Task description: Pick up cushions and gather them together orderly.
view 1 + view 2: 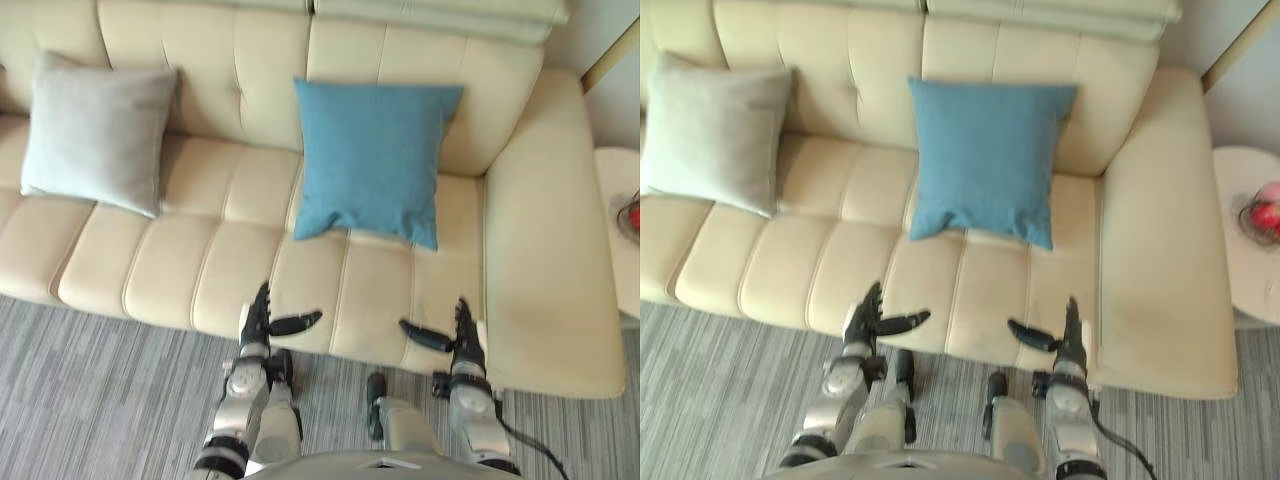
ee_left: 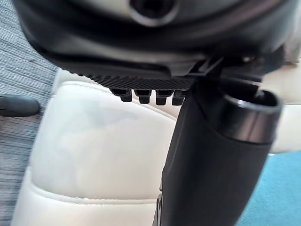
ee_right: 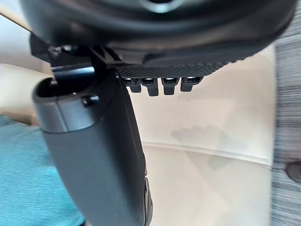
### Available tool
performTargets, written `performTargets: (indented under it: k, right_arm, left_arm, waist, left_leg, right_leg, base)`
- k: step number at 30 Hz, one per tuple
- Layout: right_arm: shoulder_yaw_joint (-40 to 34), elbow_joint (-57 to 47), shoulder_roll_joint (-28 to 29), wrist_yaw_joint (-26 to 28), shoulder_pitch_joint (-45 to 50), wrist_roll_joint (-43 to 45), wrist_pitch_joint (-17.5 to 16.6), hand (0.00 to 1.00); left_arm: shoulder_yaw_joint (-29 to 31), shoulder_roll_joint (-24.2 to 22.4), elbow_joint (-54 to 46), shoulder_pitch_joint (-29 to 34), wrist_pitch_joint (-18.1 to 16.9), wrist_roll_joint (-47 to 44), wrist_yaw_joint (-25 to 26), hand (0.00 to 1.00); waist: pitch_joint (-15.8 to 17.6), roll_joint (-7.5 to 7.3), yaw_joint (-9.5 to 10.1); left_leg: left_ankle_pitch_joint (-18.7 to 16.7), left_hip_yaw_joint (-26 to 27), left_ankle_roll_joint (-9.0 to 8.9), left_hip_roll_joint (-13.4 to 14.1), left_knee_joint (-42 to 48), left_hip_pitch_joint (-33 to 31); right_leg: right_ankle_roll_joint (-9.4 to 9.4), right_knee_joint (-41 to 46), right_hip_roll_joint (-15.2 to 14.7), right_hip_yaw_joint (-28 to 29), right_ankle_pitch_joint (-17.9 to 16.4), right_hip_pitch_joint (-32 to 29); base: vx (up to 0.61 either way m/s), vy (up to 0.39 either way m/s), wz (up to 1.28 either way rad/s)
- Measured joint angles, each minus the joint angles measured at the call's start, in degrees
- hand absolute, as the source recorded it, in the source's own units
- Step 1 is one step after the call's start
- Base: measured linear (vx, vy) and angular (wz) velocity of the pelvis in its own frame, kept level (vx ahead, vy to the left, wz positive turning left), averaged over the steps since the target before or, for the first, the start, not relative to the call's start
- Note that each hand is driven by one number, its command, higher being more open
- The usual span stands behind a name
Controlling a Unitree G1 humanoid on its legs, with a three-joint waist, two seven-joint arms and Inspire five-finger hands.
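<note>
Cream sofa stands on grey striped carpet. A blue cushion leans against its backrest, well beyond both hands and between them. A grey cushion leans far off to the left. The left hand and right hand hover at the seat's front edge with fingers straight and thumbs spread inward, holding nothing.

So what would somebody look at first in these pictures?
The bright blue cushion jumps out, leaning against the back of the cream sofa, right in front of the robot. A pale grey cushion leans farther left on the sofa, well apart from it. Down at the seat's front edge, the left hand and right hand are both open and hold nothing.
</note>
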Motion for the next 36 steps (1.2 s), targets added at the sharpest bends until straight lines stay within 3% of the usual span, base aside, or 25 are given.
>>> performTargets:
  k: [5, 9, 17, 20, 21, 22, 24, 26, 28, 29, 31, 32, 34, 36]
  right_arm:
    - [-3.1, 13.9, 1.6, 2.6, 0.6, 0.5, -0.1, 1.00]
    - [-7.3, 18.7, 1.4, 3.4, -0.5, 1.3, -0.2, 1.00]
    - [-8.2, 22.3, 1.4, 3.7, -2.7, 1.6, 0.0, 1.00]
    - [-6.3, 22.2, 1.3, 3.6, -4.9, 1.6, 0.0, 1.00]
    - [-5.8, 22.0, 1.3, 3.4, -5.4, 1.6, 0.0, 1.00]
    - [-5.5, 21.8, 1.6, 3.4, -5.2, 1.6, 0.3, 1.00]
    - [-5.4, 21.8, 1.7, 3.4, -4.9, 1.6, 0.2, 1.00]
    - [-5.4, 21.9, 1.7, 3.4, -5.4, 1.6, 0.0, 1.00]
    - [-5.5, 21.7, 0.7, 2.6, -6.5, 1.4, -0.1, 1.00]
    - [-5.2, 21.6, 0.9, 2.1, -7.4, 1.3, -0.1, 1.00]
    - [-5.2, 21.6, 1.4, 1.9, -7.8, 1.3, -0.1, 1.00]
    - [-5.3, 21.3, 1.5, 1.5, -8.4, 1.4, -0.1, 1.00]
    - [-5.2, 21.3, 1.6, 1.2, -7.1, 1.5, 0.0, 1.00]
    - [-5.1, 21.3, 1.7, 0.9, -6.4, 2.0, 0.2, 1.00]
  left_arm:
    - [5.8, -0.1, 13.4, 2.0, 0.7, 3.9, -1.3, 1.00]
    - [9.7, 0.1, 17.5, 3.0, 1.2, 6.1, -1.3, 1.00]
    - [9.8, 0.5, 19.1, 1.1, 1.2, 7.9, -1.2, 1.00]
    - [9.6, 0.5, 18.8, -2.1, 1.2, 8.2, -1.0, 1.00]
    - [9.7, 0.0, 18.3, -2.4, 1.2, 8.3, -0.9, 1.00]
    - [9.5, -0.1, 17.6, -2.5, 1.2, 8.4, -0.9, 1.00]
    - [9.4, 0.1, 16.5, -2.1, 1.2, 8.4, -0.8, 1.00]
    - [9.9, 0.5, 15.5, -2.1, 1.2, 9.0, -0.6, 1.00]
    - [9.7, -1.3, 15.6, -1.4, 1.4, 9.4, -0.2, 1.00]
    - [9.2, -1.4, 15.6, -1.6, 1.3, 9.4, 0.0, 1.00]
    - [8.9, -1.3, 15.6, -2.3, 1.3, 9.4, 0.1, 1.00]
    - [8.6, -1.9, 15.7, -2.9, 1.4, 9.4, 0.3, 1.00]
    - [7.6, -2.7, 15.5, -2.4, 1.4, 9.4, 0.4, 1.00]
    - [7.2, -2.6, 15.4, -2.2, 1.4, 9.4, 0.4, 1.00]
  waist:
    - [-4.8, -0.04, 0.04]
    - [-6.1, -0.13, 0.06]
    - [-4.9, -1.09, 0.27]
    - [-2.9, -1.69, 0.40]
    - [-2.1, -1.01, 0.37]
    - [-2.1, -1.45, 0.38]
    - [-2.5, -2.14, 0.42]
    - [-3.3, -3.16, 0.83]
    - [-3.5, -0.33, 3.84]
    - [-3.4, -0.61, 3.84]
    - [-3.2, -0.74, 3.77]
    - [-1.5, 1.97, 3.61]
    - [-1.7, 2.92, 3.48]
    - [-1.6, 2.61, 3.25]
  left_leg:
    - [-1.4, 0.5, -0.01, -0.1, -0.5, 4.5]
    - [-2.3, 1.9, -0.01, -0.2, -0.5, 7.3]
    - [-3.6, 7.1, -0.19, 0.2, 0.3, 9.0]
    - [-6.6, 8.1, 1.73, 1.8, 7.9, 4.0]
    - [-7.0, 8.2, 2.45, 3.3, 9.2, 2.5]
    - [-7.0, 7.6, 2.51, 3.2, 10.1, 2.2]
    - [-6.9, 6.1, 2.60, 2.7, 11.7, 1.2]
    - [-6.5, 5.3, 2.01, 2.0, 14.6, -1.8]
    - [-5.2, 4.5, 2.95, 2.4, 13.6, -2.9]
    - [-4.1, 4.4, 2.05, 2.1, 13.8, -5.1]
    - [-3.3, 4.0, 1.82, 1.9, 14.0, -6.7]
    - [-1.7, 1.7, 1.28, 3.1, 13.4, -7.2]
    - [-0.1, 0.6, 1.02, 3.5, 11.9, -6.9]
    - [-0.9, 1.4, 0.56, 4.2, 10.6, -7.0]
  right_leg:
    - [0.57, -4.4, 0.1, 0.1, 0.9, 6.1]
    - [0.92, -7.8, 0.1, 1.6, 2.4, 9.6]
    - [1.58, -8.2, 0.5, 6.8, 5.2, 8.8]
    - [2.49, -4.4, 1.2, 4.7, 8.3, 4.5]
    - [1.12, 2.7, 0.5, 2.3, 4.4, 2.5]
    - [0.88, 16.2, -0.9, 0.1, -0.5, 0.2]
    - [2.72, 26.7, -2.4, -1.0, -2.1, 0.9]
    - [4.46, 25.3, -2.7, -1.1, -2.1, 1.9]
    - [3.75, 15.9, -0.1, -1.0, -3.6, 4.7]
    - [0.52, 11.5, -0.5, -1.4, -6.5, 5.5]
    - [-0.05, 6.5, -0.2, -1.9, -7.6, 6.6]
    - [-0.59, 2.3, 1.8, -3.9, -6.0, 8.9]
    - [-0.84, 2.6, 2.5, -5.6, -5.7, 9.1]
    - [-2.07, 1.9, 2.3, -7.9, -4.7, 9.0]
  base:
    - [0.03, 0.022, -0.03]
    - [0.01, 0.032, -0.18]
    - [-0.02, 0.034, -0.36]
    - [-0.18, 0.010, -0.35]
    - [-0.15, -0.042, -0.07]
    - [-0.16, -0.061, 0.08]
    - [-0.07, -0.092, 0.37]
    - [-0.09, -0.143, 0.21]
    - [-0.13, -0.093, -0.34]
    - [-0.11, -0.083, -0.16]
    - [-0.18, -0.120, 0.20]
    - [-0.33, -0.115, 0.36]
    - [-0.21, -0.048, 0.43]
    - [-0.13, -0.009, 0.42]
